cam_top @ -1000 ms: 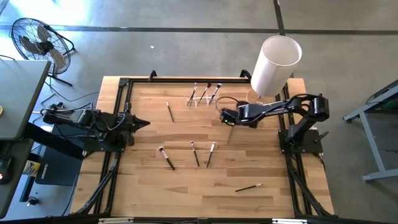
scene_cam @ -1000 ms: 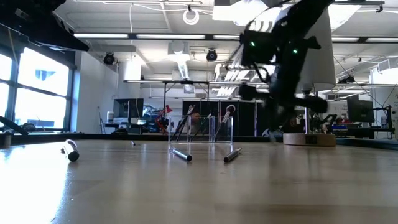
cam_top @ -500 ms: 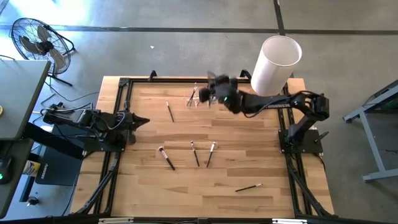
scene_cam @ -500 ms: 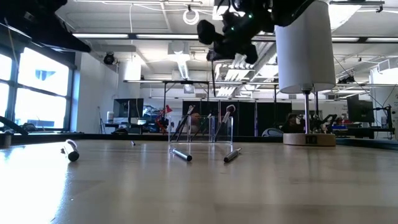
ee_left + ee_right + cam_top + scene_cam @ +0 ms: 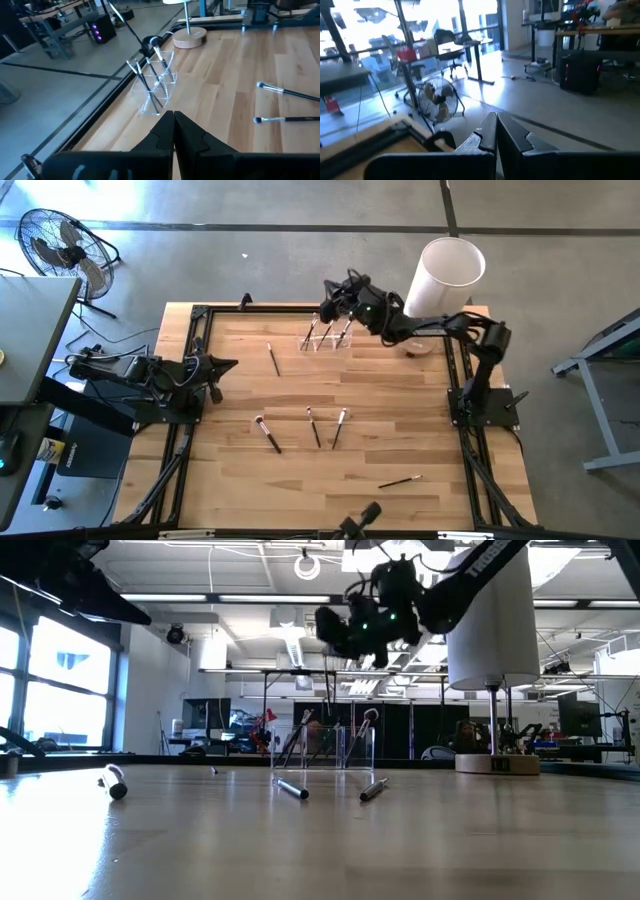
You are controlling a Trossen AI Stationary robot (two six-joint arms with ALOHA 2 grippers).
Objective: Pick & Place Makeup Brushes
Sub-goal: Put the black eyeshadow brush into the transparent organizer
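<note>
My left gripper [image 5: 232, 365] waits at the worktop [image 5: 400, 440] edge, jaws closed, empty. Five brushes [image 5: 315, 427] lie loose mid-worktop, awaiting pickup. Farther off, my right gripper [image 5: 328, 305] hangs above the holder [image 5: 328, 337], jaws closed; whether they pinch a brush, I cannot tell.

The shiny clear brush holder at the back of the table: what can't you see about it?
- Clear plastic holder, high view: too small to count its makeup brushes.
- Low view: the holder blends into the room's dark clutter.
- Right gripper above it: whether it carries a brush is blurred.
</note>
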